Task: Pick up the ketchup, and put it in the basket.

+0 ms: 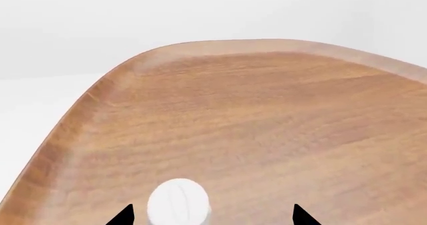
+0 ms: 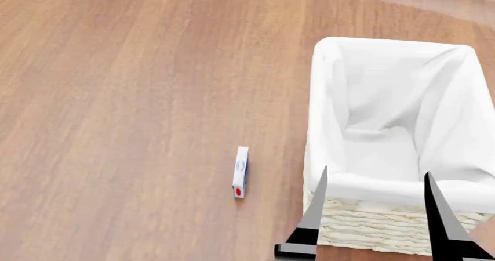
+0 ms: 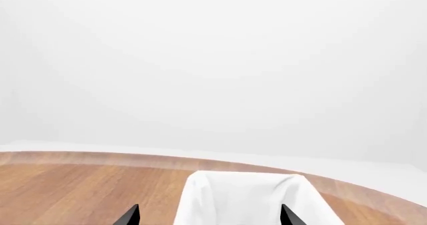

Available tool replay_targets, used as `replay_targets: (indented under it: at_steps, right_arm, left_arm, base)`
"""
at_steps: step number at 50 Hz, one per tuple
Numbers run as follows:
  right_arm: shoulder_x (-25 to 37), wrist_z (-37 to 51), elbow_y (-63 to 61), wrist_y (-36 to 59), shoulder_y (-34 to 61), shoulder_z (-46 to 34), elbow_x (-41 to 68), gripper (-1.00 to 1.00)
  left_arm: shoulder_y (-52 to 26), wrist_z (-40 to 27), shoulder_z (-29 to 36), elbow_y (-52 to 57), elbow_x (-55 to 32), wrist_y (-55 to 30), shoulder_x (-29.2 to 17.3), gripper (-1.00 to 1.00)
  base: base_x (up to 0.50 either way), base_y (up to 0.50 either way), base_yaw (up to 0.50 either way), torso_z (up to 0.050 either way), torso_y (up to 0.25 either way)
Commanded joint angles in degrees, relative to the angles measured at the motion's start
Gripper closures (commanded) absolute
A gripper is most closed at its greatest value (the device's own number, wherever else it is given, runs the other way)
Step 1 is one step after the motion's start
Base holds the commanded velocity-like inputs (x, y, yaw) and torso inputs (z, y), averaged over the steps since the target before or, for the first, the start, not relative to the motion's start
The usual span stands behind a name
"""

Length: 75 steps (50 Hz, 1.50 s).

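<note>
In the head view the right gripper (image 2: 379, 217) sits at the near right. Its two dark fingers are spread wide and hold nothing, and they frame the near end of the basket (image 2: 363, 229). The basket stands on the right side of the wooden table (image 2: 116, 98) and runs away from the robot, with its white cloth liner (image 2: 386, 64) folded over the woven rim. On the bare wood just left of the basket's near end lies a small flat white object (image 2: 240, 172) with a blue mark and a red mark; what it is cannot be told.

The right wrist view shows the same wide-open fingertips, with the basket's lined end ahead of them and the table's far edge beyond.

In the left wrist view the left gripper (image 1: 213, 217) is also wide open, gripping nothing. Between its fingertips, closer to one than the other and touching neither, sits the round white cap of the ketchup (image 1: 178, 202). The bottle's body is out of frame. Past it the tabletop curves to its far rim.
</note>
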Motion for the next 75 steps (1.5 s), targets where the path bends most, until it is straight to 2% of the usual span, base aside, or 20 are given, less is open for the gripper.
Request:
replay_targets:
  at_steps: [1, 39, 40, 44, 66, 75]
  right_arm:
    - [0.2, 0.1, 0.2, -0.3, 0.0, -0.1, 0.0, -1.00]
    - [0.8, 0.8, 0.0, -0.1, 0.1, -0.5, 0.5, -1.00]
    - [0.8, 0.8, 0.0, -0.1, 0.1, -0.5, 0.5, -1.00]
    - [0.9, 0.9, 0.1, -0.1, 0.2, -0.5, 0.6, -1.00]
    - [1.0, 1.1, 0.7, -0.7, 0.3, -1.2, 0.3, -1.00]
    - [1.2, 1.3, 0.6, -0.6, 0.4, -1.3, 0.4, -1.00]
  left_arm:
    - [-0.3, 0.4, -0.5, -1.5, -0.5, 0.7, -0.3, -1.00]
    - [-2.4, 2.1, -1.1, -7.5, -1.3, 3.2, -0.4, -1.00]
    - [-2.5, 2.2, -1.0, -7.8, -1.1, 3.3, -0.4, 1.00]
    - [-2.7, 0.6, -1.0, -8.0, -0.8, 2.0, -0.6, 1.00]
    - [-2.9, 1.3, -0.5, -8.4, -0.7, 2.9, -0.6, 1.00]
    - [-1.6, -0.9, 0.7, -2.5, 1.9, 1.2, -2.2, 1.00]
  base:
    - [0.00, 0.00, 0.00, 0.000, 0.000]
    - [0.00, 0.00, 0.00, 0.000, 0.000]
    - [0.00, 0.00, 0.00, 0.000, 0.000]
    - [0.00, 0.00, 0.00, 0.000, 0.000]
    - [0.00, 0.00, 0.00, 0.000, 0.000]
    - [0.00, 0.00, 0.00, 0.000, 0.000]
